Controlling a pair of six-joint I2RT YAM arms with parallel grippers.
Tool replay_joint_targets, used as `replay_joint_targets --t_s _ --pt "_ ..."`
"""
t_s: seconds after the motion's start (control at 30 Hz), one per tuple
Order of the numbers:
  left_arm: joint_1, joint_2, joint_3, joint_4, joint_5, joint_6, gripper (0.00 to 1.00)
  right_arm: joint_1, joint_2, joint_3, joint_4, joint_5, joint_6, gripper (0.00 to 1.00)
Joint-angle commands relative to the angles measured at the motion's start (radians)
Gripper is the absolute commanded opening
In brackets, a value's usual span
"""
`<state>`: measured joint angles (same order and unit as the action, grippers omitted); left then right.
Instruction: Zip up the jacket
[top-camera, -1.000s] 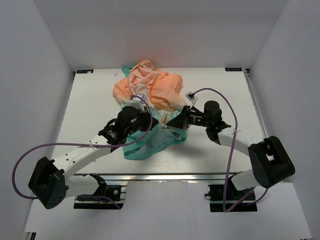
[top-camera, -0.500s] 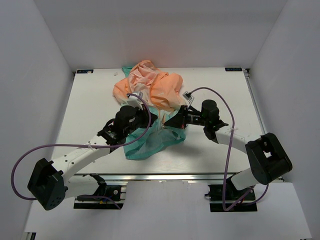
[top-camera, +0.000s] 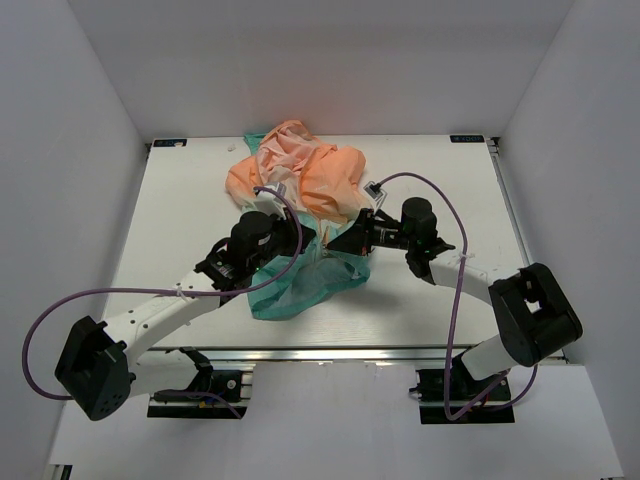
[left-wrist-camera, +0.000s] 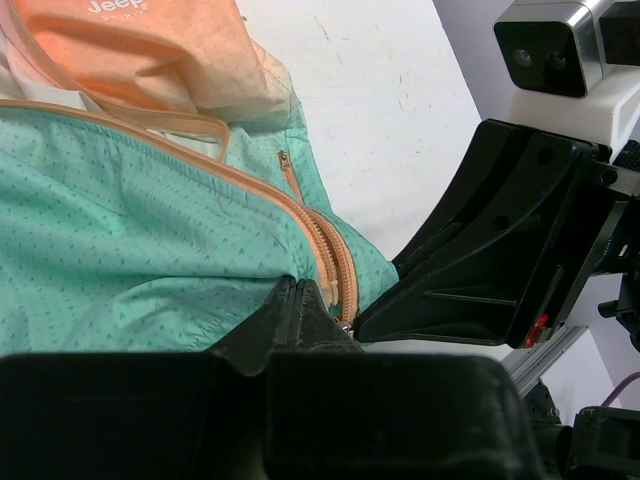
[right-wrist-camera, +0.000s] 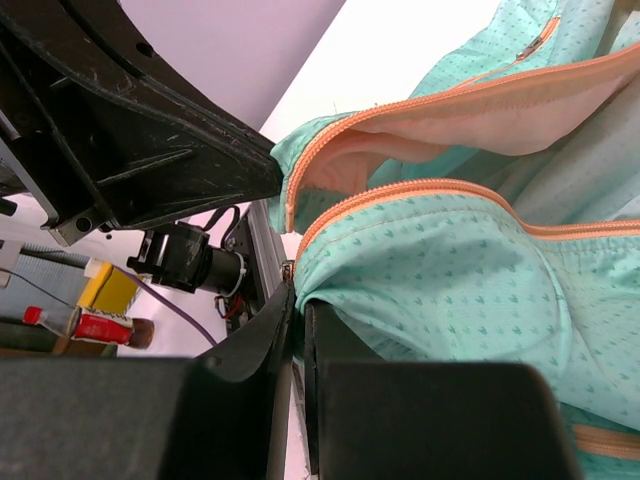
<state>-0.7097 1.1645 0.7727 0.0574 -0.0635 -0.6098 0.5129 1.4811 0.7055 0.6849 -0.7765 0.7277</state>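
Between the pressed-together fingers of your left gripper (left-wrist-camera: 305, 300) sits a fold of the jacket (left-wrist-camera: 120, 250), pinched in its teal lower part just where the orange zipper (left-wrist-camera: 328, 250) runs down to the hem. Your right gripper (right-wrist-camera: 298, 298) faces it from just beside, with its jaws closed to a thin slit on the opposite teal front edge, at the bottom end of that side's zipper tape. Both zipper halves lie apart above the two grips, and pale peach lining shows between them in the right wrist view.

From overhead, your two grippers meet near the middle of the table (top-camera: 180, 200), at the near, teal end of the garment. Its crumpled peach-orange upper part is heaped behind them toward the far edge, and a teal flap spreads forward between your arms.
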Motion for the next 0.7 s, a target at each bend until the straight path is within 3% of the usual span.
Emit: replay_joint_targets --t_s 0.0,0.67 --pt "-0.005 -0.025 -0.003 0.012 0.008 0.002 0.00 0.007 0.007 0.043 0.067 0.005 0.013 0.00" --pt "-0.007 -0.035 -0.019 -0.007 0.007 0.013 0.00 0.007 0.031 0.083 0.068 0.023 0.016 0.00"
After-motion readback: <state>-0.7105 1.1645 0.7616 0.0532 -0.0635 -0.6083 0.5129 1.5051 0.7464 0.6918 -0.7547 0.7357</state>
